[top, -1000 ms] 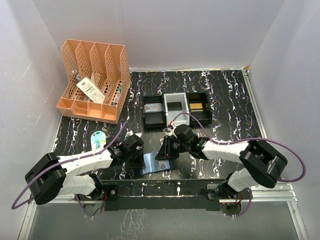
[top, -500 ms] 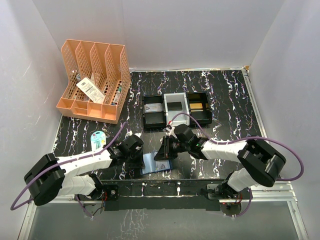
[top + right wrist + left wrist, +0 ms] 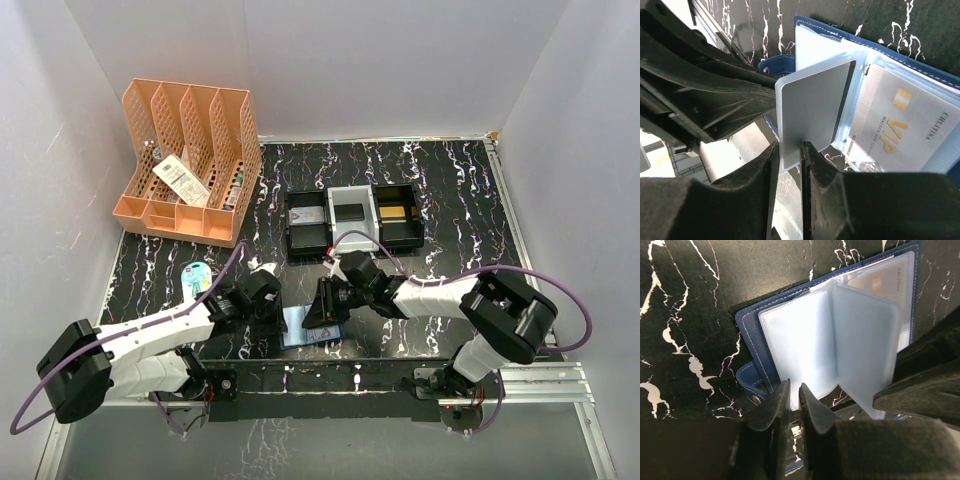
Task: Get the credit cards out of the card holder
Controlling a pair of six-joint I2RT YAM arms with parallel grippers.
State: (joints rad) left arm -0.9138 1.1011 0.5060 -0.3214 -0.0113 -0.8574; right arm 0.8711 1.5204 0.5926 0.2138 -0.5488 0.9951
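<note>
The navy-blue card holder [image 3: 305, 330] lies open near the table's front edge, its clear sleeves up. In the left wrist view my left gripper [image 3: 792, 390] is slightly open and empty just over the near edge of the card holder [image 3: 747, 335], over a pale sleeve page. My right gripper [image 3: 790, 147] is part open at a plain grey credit card [image 3: 815, 105] that stands partly out of an upright sleeve. A second card marked VIP [image 3: 900, 120] lies flat in a sleeve of the card holder [image 3: 840, 31]. In the top view the left gripper [image 3: 272, 305] and the right gripper [image 3: 325, 305] meet over the holder.
Three black and grey trays [image 3: 352, 218] stand in a row behind the grippers. An orange file rack [image 3: 190, 160] is at the back left. A pale blue oval case [image 3: 197, 275] lies behind the left arm. The metal rail [image 3: 330, 375] runs just in front.
My right gripper has moved a little left and toward the near edge with nothing held in it. The left arm has shifted slightly and no longer holds the holder.
</note>
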